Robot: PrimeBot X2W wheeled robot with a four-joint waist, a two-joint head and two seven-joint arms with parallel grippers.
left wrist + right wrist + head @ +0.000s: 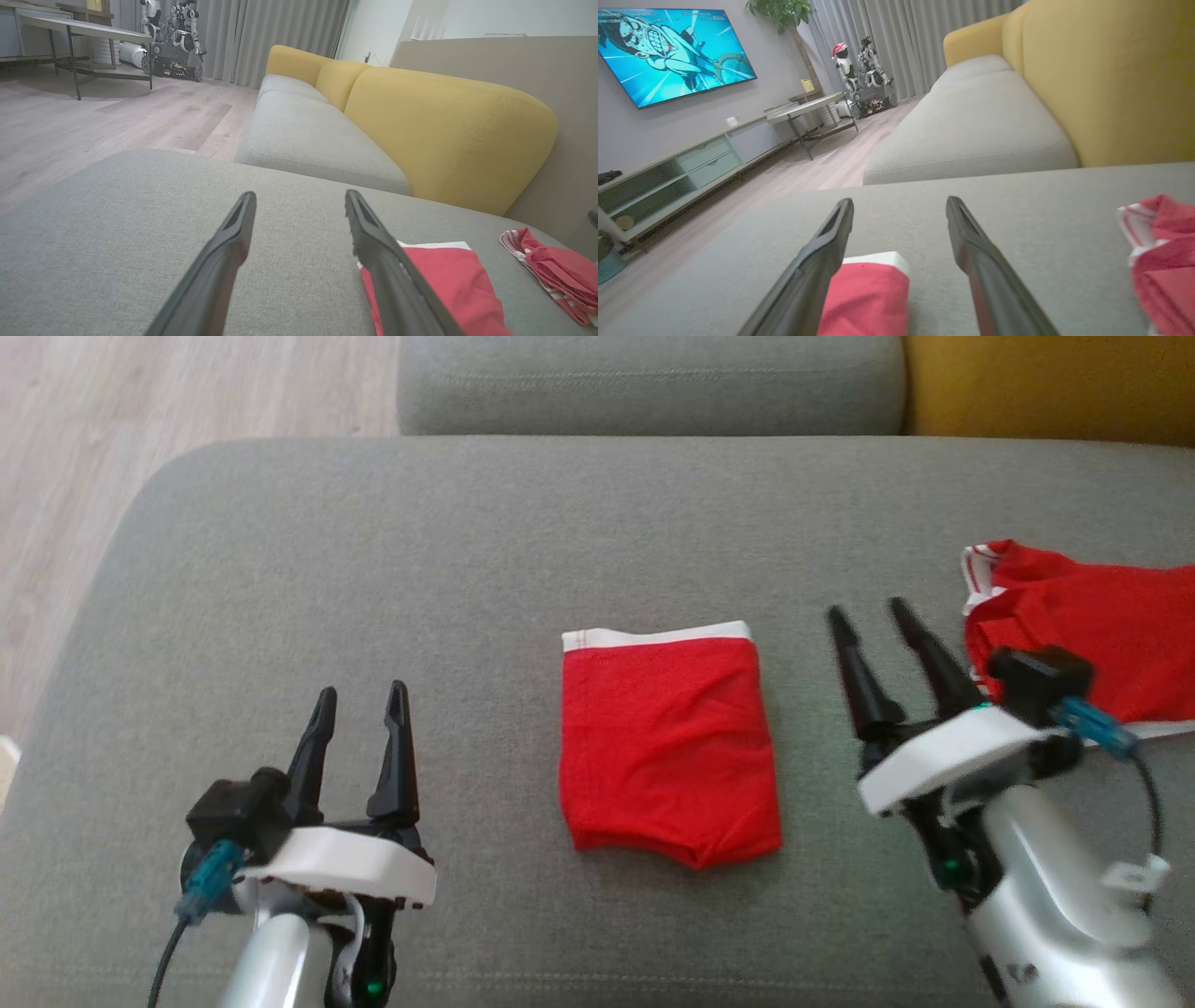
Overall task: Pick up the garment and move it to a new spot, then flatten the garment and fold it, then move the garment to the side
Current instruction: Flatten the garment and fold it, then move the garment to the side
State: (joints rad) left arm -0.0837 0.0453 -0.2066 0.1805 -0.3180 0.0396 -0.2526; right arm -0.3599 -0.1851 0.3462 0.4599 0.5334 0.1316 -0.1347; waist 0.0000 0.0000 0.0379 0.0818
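The garment [667,742] is a red pair of briefs with a white waistband, lying folded into a neat rectangle in the middle of the grey cushion [467,551]. It also shows as the folded garment [444,280] and the folded garment [866,294] in the wrist views. My left gripper [362,698] hovers open to its left, well apart from it. On its right side my right gripper [873,614] stands open too, empty, fingers tilted left. In their own views the left gripper [300,198] and right gripper [899,205] hold nothing.
A second red garment with white stripes [1083,625] lies crumpled at the cushion's right edge, just behind my right wrist. Yellow backrest [448,135] rises beyond. Wooden floor [84,476] lies off the cushion's left side; another grey seat cushion [653,383] adjoins at the far side.
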